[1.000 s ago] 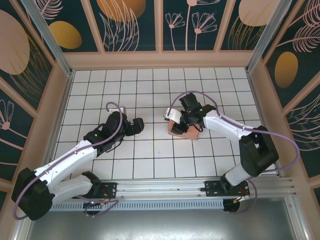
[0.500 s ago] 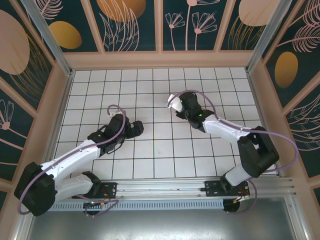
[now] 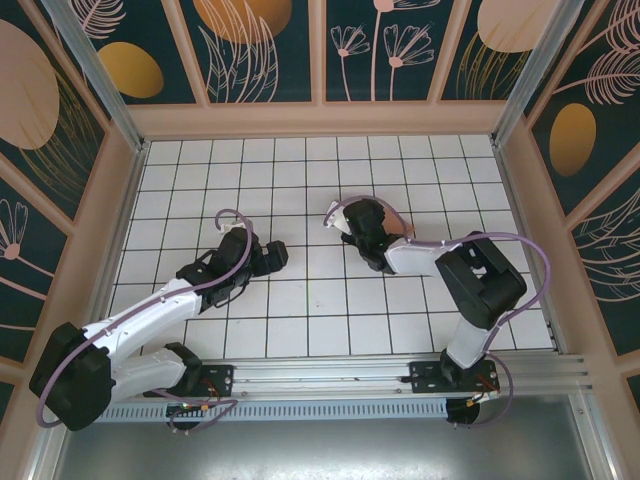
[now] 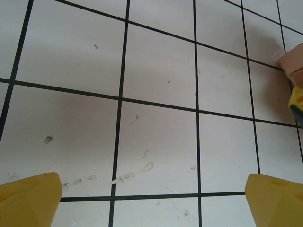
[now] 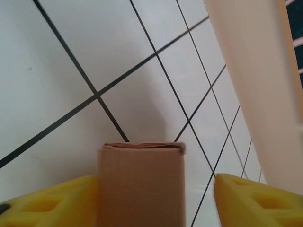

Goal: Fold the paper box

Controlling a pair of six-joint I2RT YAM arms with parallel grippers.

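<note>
The paper box (image 5: 140,187) is a salmon-pink folded rectangular box standing between the yellow fingers of my right gripper (image 5: 155,196). The left finger (image 5: 57,201) touches its side, and a clear gap separates it from the right finger (image 5: 255,201), so the jaws stand open around it. In the top view the right gripper (image 3: 347,222) sits mid-table with its arm folded back, covering most of the box. My left gripper (image 3: 277,255) hovers over bare tiles left of it, wide open and empty (image 4: 154,189). A corner of the box (image 4: 292,64) shows at the right edge of the left wrist view.
The floor is white tiles (image 3: 300,180) with black grid lines, fenced by a peach wooden frame (image 3: 320,120) and patterned walls. A metal rail (image 3: 330,380) runs along the near edge by the arm bases.
The right arm carried the box back, folding its wrist in, and its jaws have widened off the box. The left arm has barely shifted.
</note>
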